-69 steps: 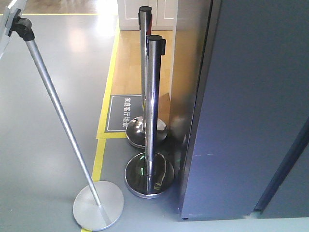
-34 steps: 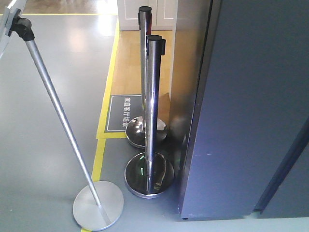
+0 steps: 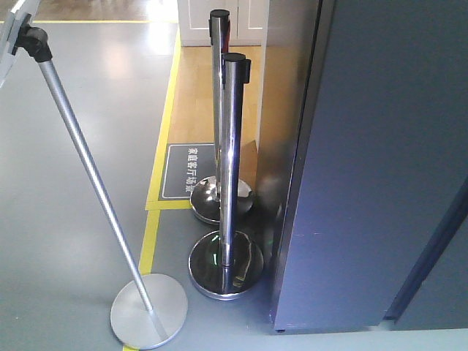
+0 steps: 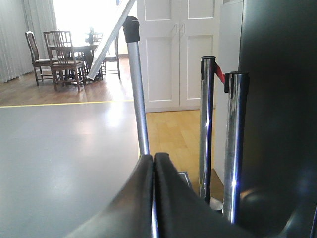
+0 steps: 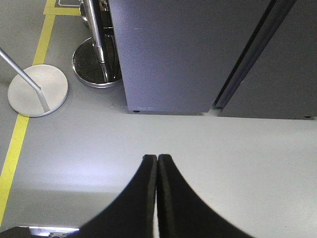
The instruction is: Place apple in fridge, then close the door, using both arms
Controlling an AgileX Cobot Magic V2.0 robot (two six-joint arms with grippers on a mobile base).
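Note:
The dark grey fridge (image 3: 380,161) fills the right of the front view; only its flat outside shows. It also shows in the right wrist view (image 5: 188,49) and at the right edge of the left wrist view (image 4: 277,99). A dark vertical seam (image 5: 247,54) runs between two grey panels; I cannot tell which panel is the door. The apple is out of view. My left gripper (image 4: 153,157) is shut and empty, pointing past the stanchions. My right gripper (image 5: 157,157) is shut and empty, above the light grey floor in front of the fridge.
Two chrome stanchion posts (image 3: 228,168) with round bases stand just left of the fridge. A slanted silver pole on a flat disc base (image 3: 149,310) stands further left. Yellow floor tape (image 3: 150,234) borders a wooden floor strip. White cabinet doors (image 4: 173,49), table and chairs (image 4: 64,54) are far off.

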